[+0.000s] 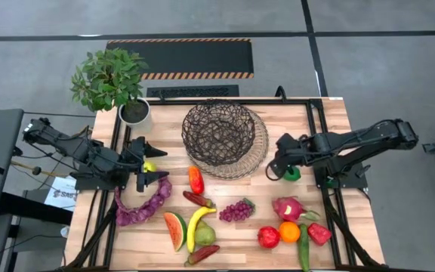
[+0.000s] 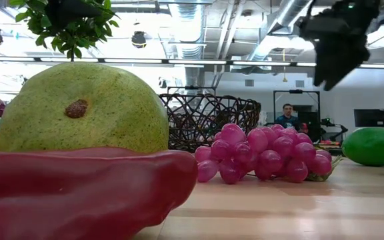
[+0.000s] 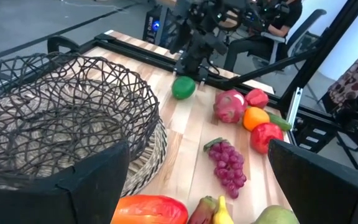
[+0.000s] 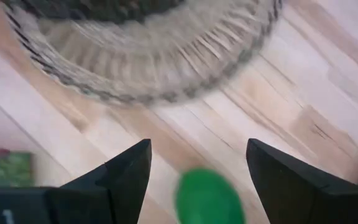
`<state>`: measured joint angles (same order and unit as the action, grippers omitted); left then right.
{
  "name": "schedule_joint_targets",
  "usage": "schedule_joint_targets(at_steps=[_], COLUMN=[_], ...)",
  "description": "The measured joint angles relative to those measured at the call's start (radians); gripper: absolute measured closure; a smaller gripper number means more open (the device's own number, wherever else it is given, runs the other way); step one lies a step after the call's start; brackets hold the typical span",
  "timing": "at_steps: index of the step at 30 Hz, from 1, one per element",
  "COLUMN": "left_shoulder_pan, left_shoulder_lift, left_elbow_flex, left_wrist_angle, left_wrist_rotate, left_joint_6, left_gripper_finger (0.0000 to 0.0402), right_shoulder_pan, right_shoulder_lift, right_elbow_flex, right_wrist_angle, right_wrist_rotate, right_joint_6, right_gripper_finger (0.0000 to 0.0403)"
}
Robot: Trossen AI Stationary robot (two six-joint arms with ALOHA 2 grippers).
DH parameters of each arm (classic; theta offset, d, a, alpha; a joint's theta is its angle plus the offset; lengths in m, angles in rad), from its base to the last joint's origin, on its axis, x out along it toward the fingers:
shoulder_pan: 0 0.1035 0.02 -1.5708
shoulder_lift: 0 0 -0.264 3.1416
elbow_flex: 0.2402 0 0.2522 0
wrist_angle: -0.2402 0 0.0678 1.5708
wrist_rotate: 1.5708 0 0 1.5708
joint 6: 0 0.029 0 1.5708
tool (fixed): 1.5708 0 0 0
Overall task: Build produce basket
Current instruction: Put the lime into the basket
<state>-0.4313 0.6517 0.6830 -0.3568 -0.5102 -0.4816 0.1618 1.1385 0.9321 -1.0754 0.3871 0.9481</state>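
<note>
Wooden table (image 1: pixel 331 128), read left to right. Left end effector (image 1: pixel 152 168), fingers spread wide and holding nothing, hangs beside a purple string (image 1: pixel 143 205) and a small yellow fruit (image 1: pixel 149 166). Wire-mesh basket (image 1: pixel 219 130) sits at centre rear, nothing visible inside it. Watermelon slice (image 1: pixel 174 230), banana (image 1: pixel 196 225) and purple grapes (image 1: pixel 236 210) lie in front. Right end effector (image 1: pixel 279 170), fingers apart, hovers over a green oval fruit, not gripping it.

Only partial letters "SAF" on white paper sheet (image 1: pixel 57 195) beside table's left edge; rest illegible
</note>
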Motion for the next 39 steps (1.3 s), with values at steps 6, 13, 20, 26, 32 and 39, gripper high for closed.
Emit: schedule_joint_targets(at_steps=[6,13,20,26,32,39], left_shoulder_pan=[0.0,0.0,0.0,0.0,0.0,0.0], left_shoulder_lift=[0.002,0.002,0.002,0.002,0.002,0.002], left_elbow_flex=[0.0,0.0,0.0,0.0,0.0,0.0], left_wrist_angle=[-0.017,-0.023,-0.023,-0.025,-0.03,-0.031], left_wrist_rotate=[0.0,0.005,0.005,0.0,0.0,-0.001], left_joint_6=[-0.011,-0.013,-0.013,-0.013,-0.013,-0.013], left_gripper_finger=[0.0034,0.0034,0.0034,0.0034,0.0034,0.0034], right_shoulder_pan=[0.072,0.13,0.137,0.112,0.058,0.003], right_shoulder_lift=[0.0,0.001,0.001,0.001,0.001,0.0], right_elbow_flex=[-0.016,-0.086,-0.143,-0.208,-0.265,-0.326], right_wrist_angle=[-0.139,-0.164,-0.111,-0.069,0.02,0.08], right_wrist_rotate=[-0.046,-0.126,-0.132,-0.157,-0.18,-0.204], right_joint_6=[0.02,0.039,-0.004,-0.022,-0.1,-0.161], right_gripper_finger=[0.0117,0.0103,0.0063,0.0057,0.0061,0.0063])
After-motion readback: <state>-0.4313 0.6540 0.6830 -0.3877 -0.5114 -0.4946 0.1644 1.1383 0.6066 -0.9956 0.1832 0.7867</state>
